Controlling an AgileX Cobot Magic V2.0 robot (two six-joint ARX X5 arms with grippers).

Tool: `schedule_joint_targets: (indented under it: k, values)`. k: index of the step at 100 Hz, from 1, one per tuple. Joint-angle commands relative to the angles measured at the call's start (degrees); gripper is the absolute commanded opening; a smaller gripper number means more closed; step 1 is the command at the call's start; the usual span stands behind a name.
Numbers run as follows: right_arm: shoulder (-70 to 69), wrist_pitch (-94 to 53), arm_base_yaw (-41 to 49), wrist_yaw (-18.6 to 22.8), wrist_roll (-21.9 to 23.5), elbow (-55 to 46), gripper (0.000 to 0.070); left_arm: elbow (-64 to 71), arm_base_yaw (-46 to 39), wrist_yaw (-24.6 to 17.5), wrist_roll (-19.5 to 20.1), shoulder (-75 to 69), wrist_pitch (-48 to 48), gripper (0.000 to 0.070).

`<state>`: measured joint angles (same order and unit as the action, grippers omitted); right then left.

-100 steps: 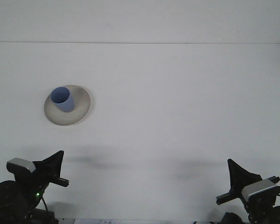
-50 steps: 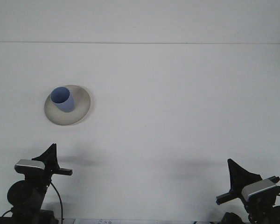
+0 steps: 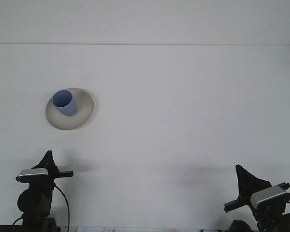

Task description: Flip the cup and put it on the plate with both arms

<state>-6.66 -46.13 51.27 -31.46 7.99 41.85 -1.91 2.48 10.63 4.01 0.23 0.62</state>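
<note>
Your blue cup [image 3: 65,103] stood upright, mouth up, on the pale plate [image 3: 85,112] at about ten o'clock on the white table [image 3: 183,106], well clear of both arms. Your left gripper [image 3: 47,163] sat at seven o'clock and your right gripper [image 3: 246,182] at five o'clock, both at the near edge, the left low and the right raised, and holding nothing; how far either was open, you could not tell from this view.
</note>
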Motion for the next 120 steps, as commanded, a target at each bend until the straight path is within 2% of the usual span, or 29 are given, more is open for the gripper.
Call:
schedule_joint_targets:
  k: [1,87,94,102,109,120]
  values:
    - [-0.09,0.26,0.48,-0.04,0.13,0.57,0.0005,1.14,0.00,0.28,0.90,-0.07,1.14,0.0013]
    - [-0.09,0.26,-0.11,-0.04,0.09,0.57,0.0004,1.11,0.00,0.28,0.90,-0.07,1.16,0.0013]
    - [-0.09,0.42,-3.15,0.26,-0.70,0.55,0.0004,1.11,0.00,0.28,0.90,-0.07,1.16,0.0013]
    - [-0.09,4.48,-8.81,2.56,-0.94,-0.37,0.0004,1.11,0.00,0.28,0.90,-0.07,1.16,0.0013]
    - [-0.07,10.27,-14.86,3.82,-4.00,-2.60,0.0004,1.11,0.00,0.28,0.90,-0.07,1.16,0.0013]
    - [-0.04,17.51,-26.03,9.40,-7.67,-8.24,0.0004,1.11,0.00,0.28,0.90,-0.07,1.16,0.0013]
